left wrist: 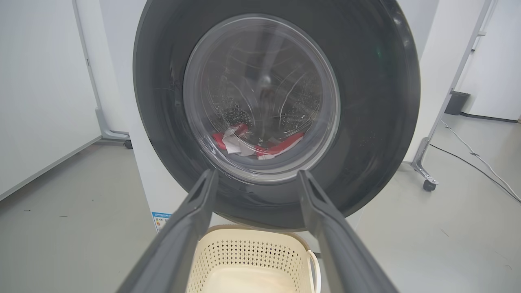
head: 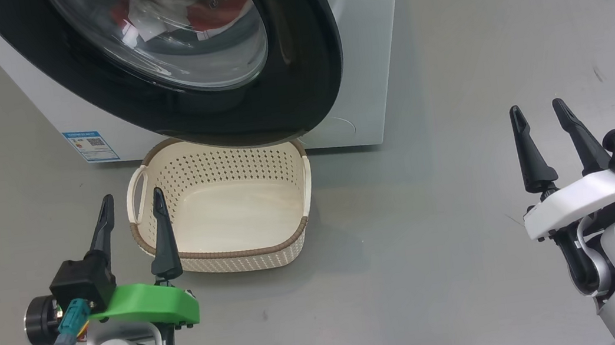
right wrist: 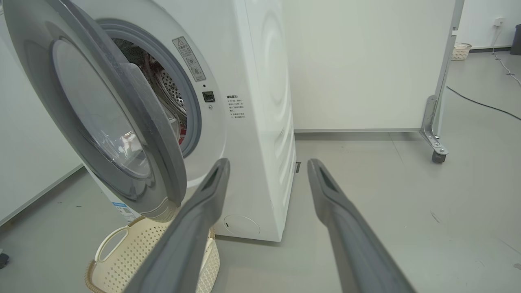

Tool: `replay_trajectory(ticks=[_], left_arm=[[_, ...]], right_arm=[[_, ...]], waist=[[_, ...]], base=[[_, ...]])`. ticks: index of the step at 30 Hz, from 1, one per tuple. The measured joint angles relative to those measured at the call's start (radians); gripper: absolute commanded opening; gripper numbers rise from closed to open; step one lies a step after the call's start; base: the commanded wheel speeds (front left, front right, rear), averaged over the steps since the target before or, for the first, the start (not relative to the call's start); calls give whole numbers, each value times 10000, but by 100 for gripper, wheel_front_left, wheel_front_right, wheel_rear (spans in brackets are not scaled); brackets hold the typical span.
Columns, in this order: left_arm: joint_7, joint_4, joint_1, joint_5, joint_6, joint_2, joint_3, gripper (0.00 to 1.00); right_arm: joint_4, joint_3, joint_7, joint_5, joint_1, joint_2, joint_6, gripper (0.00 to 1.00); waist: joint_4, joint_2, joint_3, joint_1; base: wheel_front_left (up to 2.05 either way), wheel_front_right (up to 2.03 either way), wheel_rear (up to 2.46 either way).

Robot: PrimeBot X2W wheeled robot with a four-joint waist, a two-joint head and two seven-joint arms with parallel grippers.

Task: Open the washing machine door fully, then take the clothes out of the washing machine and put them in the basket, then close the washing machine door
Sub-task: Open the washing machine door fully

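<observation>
Both grippers stand spread with nothing between the fingers. The left gripper (head: 132,195) hovers beside the basket (head: 235,252), at its near left corner. The right gripper (head: 536,106) is over bare floor (head: 437,209), well off the right front corner of the washer (head: 369,57). The door (head: 303,48) hangs part open, hinged on its left side, with its lower rim over the basket's far edge. The clothes (left wrist: 281,147) lie low in the drum (right wrist: 167,83), seen through the glass (head: 192,63). What matters to me is the door's free edge: it lies forward and left of the right gripper, so I judge that arm nearer for hooking behind the rim and swinging it leftward. The left gripper faces the door's front, probably in the swing path.
</observation>
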Motion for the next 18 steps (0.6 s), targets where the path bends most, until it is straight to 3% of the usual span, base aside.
replay_trajectory(ticks=[18], left_arm=[[0, 13, 183, 33, -88, 2, -25, 100]], right_arm=[[-531, -113, -61, -359, 552, 153, -221, 100]], waist=[[-60, 0, -94, 0]], base=[[0, 0, 0]])
